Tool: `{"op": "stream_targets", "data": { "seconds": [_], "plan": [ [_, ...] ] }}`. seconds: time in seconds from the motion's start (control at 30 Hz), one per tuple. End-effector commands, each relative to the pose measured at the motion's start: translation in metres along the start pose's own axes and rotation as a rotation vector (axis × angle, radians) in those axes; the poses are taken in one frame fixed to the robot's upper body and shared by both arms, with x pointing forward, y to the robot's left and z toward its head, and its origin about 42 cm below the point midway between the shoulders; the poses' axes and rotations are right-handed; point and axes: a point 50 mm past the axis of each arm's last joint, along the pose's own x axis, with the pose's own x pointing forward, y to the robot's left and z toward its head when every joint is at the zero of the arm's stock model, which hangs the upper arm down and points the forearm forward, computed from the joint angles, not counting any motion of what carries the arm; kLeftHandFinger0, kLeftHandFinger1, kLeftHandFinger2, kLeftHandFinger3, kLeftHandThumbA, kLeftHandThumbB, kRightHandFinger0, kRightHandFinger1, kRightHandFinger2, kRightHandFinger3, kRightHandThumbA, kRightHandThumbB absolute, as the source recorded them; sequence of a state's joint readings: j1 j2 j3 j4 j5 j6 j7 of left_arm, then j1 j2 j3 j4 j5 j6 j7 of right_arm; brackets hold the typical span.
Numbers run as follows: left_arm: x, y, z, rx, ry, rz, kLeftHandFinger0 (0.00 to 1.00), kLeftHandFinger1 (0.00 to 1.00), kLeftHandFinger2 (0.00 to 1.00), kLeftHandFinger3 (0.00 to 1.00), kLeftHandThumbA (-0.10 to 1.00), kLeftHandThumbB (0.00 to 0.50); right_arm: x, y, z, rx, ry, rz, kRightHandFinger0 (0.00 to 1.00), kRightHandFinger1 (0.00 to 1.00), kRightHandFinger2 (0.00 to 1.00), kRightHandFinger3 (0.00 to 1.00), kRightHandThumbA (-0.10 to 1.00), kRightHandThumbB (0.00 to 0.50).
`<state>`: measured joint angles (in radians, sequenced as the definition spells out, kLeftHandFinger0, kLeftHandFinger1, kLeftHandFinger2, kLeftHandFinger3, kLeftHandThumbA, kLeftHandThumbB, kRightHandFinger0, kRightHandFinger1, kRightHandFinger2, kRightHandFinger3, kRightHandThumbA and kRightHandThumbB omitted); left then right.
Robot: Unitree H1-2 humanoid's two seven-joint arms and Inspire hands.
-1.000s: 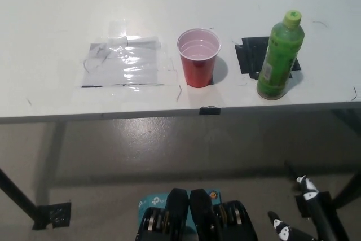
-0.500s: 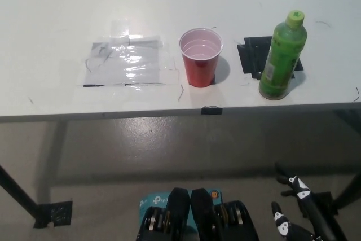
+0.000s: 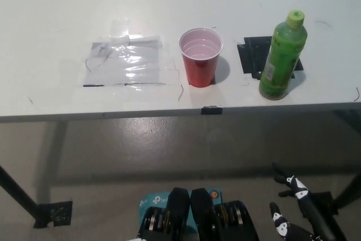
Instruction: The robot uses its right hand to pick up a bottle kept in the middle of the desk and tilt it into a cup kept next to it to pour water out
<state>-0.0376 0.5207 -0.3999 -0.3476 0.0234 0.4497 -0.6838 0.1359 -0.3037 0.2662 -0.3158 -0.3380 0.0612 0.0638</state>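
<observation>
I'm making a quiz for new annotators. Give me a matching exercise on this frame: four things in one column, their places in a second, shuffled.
Things:
1. red cup
2. green bottle
3. clear plastic sheet
4. right hand

Places:
A. just in front of the black tape patch
B. below the desk edge, lower right
C. desk's middle
D. taped flat, left of the cup

Pairs: 1-C, 2-A, 3-D, 4-B

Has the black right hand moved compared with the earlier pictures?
Yes. The right hand has come down slightly, and it is far below the green bottle.
</observation>
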Motion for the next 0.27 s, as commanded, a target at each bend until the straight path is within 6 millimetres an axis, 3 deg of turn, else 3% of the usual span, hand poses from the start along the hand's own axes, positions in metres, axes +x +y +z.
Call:
{"op": "stream_targets", "data": {
  "seconds": [0.0,0.23],
  "plan": [
    [-0.0073,0.0066,0.0072,0.040,-0.010,0.018,1.00,1.00,1.00,1.00,0.53,0.500,0.0036,-0.0066,0.0079,-0.035,-0.058,0.001,0.69,0.88,0.98,1.00,0.31,0.239],
    [-0.0079,0.0071,0.0078,0.037,0.005,0.017,1.00,1.00,1.00,1.00,0.53,0.500,0.0034,-0.0069,0.0084,-0.033,-0.055,0.003,0.70,0.89,0.99,1.00,0.30,0.235]
  ]
}}
